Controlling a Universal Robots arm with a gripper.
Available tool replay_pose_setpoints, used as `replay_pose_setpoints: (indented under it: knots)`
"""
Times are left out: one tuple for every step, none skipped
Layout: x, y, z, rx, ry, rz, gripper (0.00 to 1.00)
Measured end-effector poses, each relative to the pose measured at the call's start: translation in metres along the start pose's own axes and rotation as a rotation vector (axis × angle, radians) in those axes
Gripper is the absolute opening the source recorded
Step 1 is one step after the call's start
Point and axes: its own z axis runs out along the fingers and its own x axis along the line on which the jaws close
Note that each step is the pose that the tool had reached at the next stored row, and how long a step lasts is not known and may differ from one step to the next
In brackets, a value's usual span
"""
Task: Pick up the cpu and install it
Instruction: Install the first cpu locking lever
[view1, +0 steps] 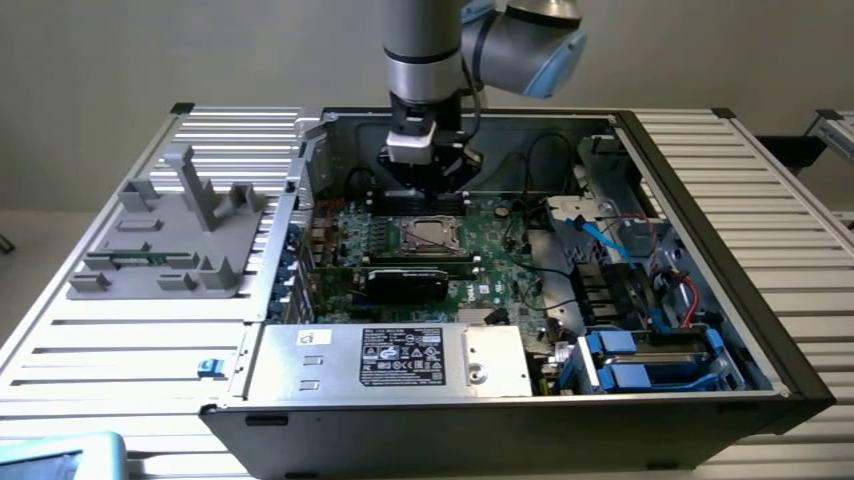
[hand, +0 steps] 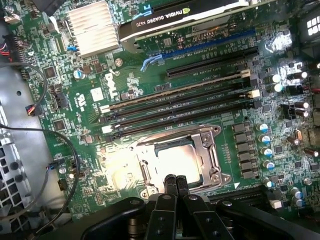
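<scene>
Gripper (hand: 175, 181) fingers pressed together, holding nothing, hovering just over socket (hand: 176, 159) edge, cpu (hand: 176, 157) seated flat inside the socket frame, centre of exterior view (view1: 429, 236).

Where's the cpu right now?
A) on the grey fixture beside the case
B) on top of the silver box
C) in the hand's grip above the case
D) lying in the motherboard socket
D: the cpu lies flat inside the socket frame, with the hand at its edge.
</scene>
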Motion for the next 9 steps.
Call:
replay_pose_setpoints:
  knots:
    - [-0.0004,0.0001,-0.0005,-0.0044,0.0001,-0.002,0.12]
    - [-0.0007,0.0002,-0.001,-0.008,-0.0003,-0.004,0.12]
    - [-0.001,0.0002,-0.0014,-0.0111,-0.001,-0.006,0.12]
    - [-0.0013,0.0003,-0.0018,-0.0141,-0.0015,-0.007,0.12]
    - [-0.0016,0.0003,-0.0022,-0.0173,-0.0023,-0.009,0.12]
    - [-0.0018,0.0004,-0.0028,-0.0201,-0.0032,-0.01,0.12]
    - [-0.0017,0.0003,-0.0036,-0.0217,-0.0049,-0.011,0.12]
    - [-0.0016,0.0002,-0.0049,-0.0226,-0.0081,-0.01,0.12]
    - [-0.0017,0.0002,-0.0055,-0.0233,-0.0107,-0.01,0.12]
